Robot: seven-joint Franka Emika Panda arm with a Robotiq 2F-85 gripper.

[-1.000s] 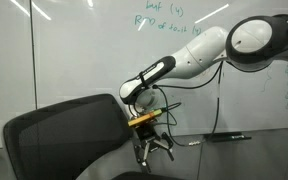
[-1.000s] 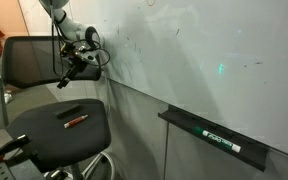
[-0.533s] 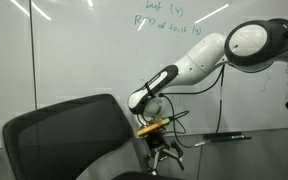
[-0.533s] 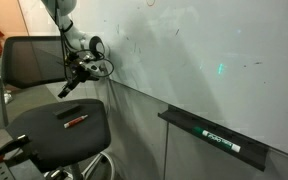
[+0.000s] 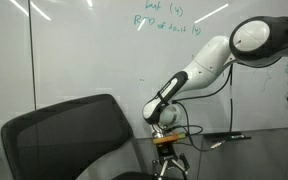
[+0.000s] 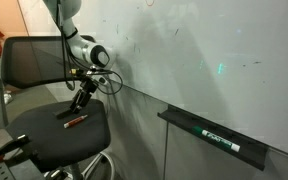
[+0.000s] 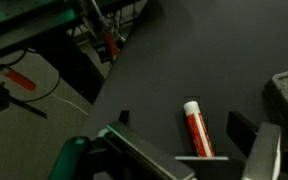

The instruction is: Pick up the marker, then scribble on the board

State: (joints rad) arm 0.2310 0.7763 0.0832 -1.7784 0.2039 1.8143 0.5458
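The marker [image 6: 75, 120], a short red stick, lies on the black chair seat [image 6: 54, 135]. In the wrist view the marker [image 7: 195, 130] shows a red body and a white end, lying between my two dark fingers [image 7: 246, 128]. My gripper [image 6: 81, 98] hangs open just above the seat, a little beyond the marker, with nothing held. In the wrist view the gripper [image 7: 184, 122] straddles the marker. In an exterior view the gripper [image 5: 169, 162] sits low behind the chair back, which hides the marker. The board [image 5: 84, 50] [image 6: 204, 50] is the white wall surface behind the arm.
The black mesh chair back [image 5: 64, 135] [image 6: 32, 65] stands close to the arm. A dark tray [image 6: 214, 140] under the board holds a green and white pen. Cables and red items [image 7: 19, 80] lie on the floor beside the seat.
The arm has swung down along the board and lowered the open gripper from chair-back height to just above the seat, over the marker. The marker has not moved.
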